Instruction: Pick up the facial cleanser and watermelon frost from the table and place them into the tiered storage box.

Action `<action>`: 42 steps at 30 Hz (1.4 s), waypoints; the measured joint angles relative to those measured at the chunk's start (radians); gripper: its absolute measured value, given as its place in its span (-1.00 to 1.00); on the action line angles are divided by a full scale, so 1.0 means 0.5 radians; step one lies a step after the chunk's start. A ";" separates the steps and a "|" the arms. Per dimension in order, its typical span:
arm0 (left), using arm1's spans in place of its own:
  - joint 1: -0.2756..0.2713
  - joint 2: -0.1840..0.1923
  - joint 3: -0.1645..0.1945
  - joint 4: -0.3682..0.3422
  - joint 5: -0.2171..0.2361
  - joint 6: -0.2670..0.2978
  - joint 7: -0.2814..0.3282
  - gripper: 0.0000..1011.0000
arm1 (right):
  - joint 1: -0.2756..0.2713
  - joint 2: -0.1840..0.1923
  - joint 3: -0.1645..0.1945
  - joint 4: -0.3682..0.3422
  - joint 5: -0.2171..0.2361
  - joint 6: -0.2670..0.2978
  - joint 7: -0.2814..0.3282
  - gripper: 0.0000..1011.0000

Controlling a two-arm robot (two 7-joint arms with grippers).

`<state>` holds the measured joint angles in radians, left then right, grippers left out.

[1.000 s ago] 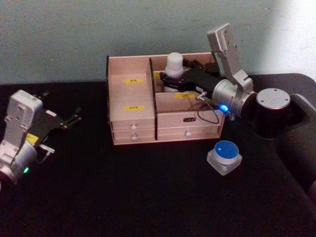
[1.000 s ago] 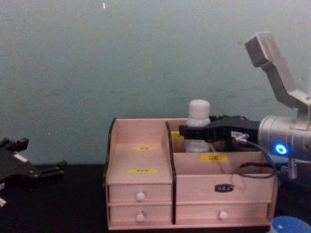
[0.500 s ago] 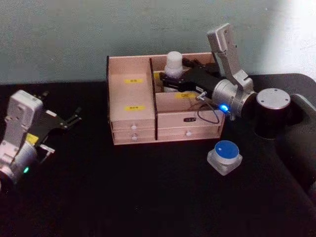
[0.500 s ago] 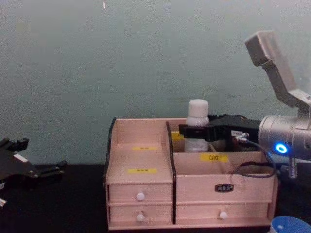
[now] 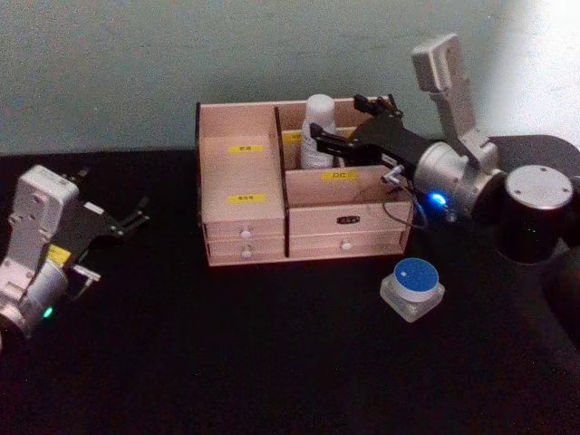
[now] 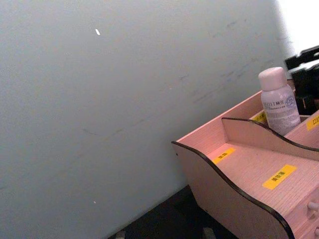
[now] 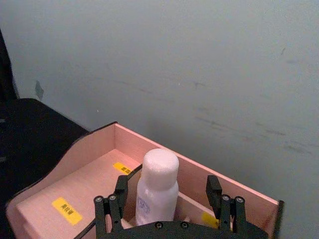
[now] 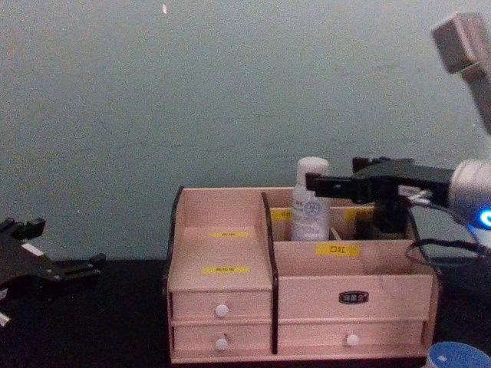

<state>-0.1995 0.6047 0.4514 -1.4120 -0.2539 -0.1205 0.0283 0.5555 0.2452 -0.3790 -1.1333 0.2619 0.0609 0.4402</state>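
Nearest to you, the blue-lidded jar (image 5: 412, 285) sits on the black table (image 5: 272, 362), in front of the right front corner of the storage box (image 5: 245, 195) and apart from it. On the left side of the table, well apart from the box, find the left gripper (image 5: 113, 195). Its fingers are spread and it holds nothing. The box stands square to you near the back of the table. Small drawers (image 8: 222, 310) with white knobs run along its front, and the stepped shelves above them carry yellow labels (image 5: 244, 196). Now check the white bottle (image 5: 317, 131). It stands upright in the rear compartment of the right half, at that compartment's left end, near the dark centre divider, with its cap rising above the back wall of the box. The right gripper (image 5: 337, 116) reaches in from the right, above the right half of the box, level with the upper part of the bottle. Its fingers (image 7: 113, 206) are wide apart. In the right wrist view one lies to each side of the bottle, and a gap shows on both sides. The gripper holds nothing, and the bottle stands on its own. A plain grey-green wall (image 8: 230, 92) lies behind the box.
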 joint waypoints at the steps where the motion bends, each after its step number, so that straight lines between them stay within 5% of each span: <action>1: 0.000 0.000 0.000 0.000 0.000 0.000 0.000 0.98 | -0.040 0.030 0.011 -0.077 0.013 0.018 0.000 0.98; 11: 0.000 0.000 0.000 0.000 0.000 0.000 0.000 0.98 | -0.357 0.285 0.129 -0.566 0.140 0.097 0.005 0.98; 18: 0.000 0.000 0.000 0.000 0.000 0.000 0.000 0.98 | -0.550 0.446 0.195 -0.765 0.229 0.100 0.041 0.98; 27: 0.000 0.000 0.000 0.000 0.000 0.000 0.000 0.98 | -0.770 0.644 0.249 -0.894 0.342 0.031 0.137 0.98; 42: 0.000 0.000 0.000 0.000 0.000 0.000 0.000 0.98 | -1.045 0.863 0.283 -0.994 0.451 -0.021 0.207 0.98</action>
<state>-0.1995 0.6047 0.4514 -1.4120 -0.2539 -0.1205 0.0283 0.0328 0.6768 -0.2376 -1.6303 0.4877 0.0502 0.5436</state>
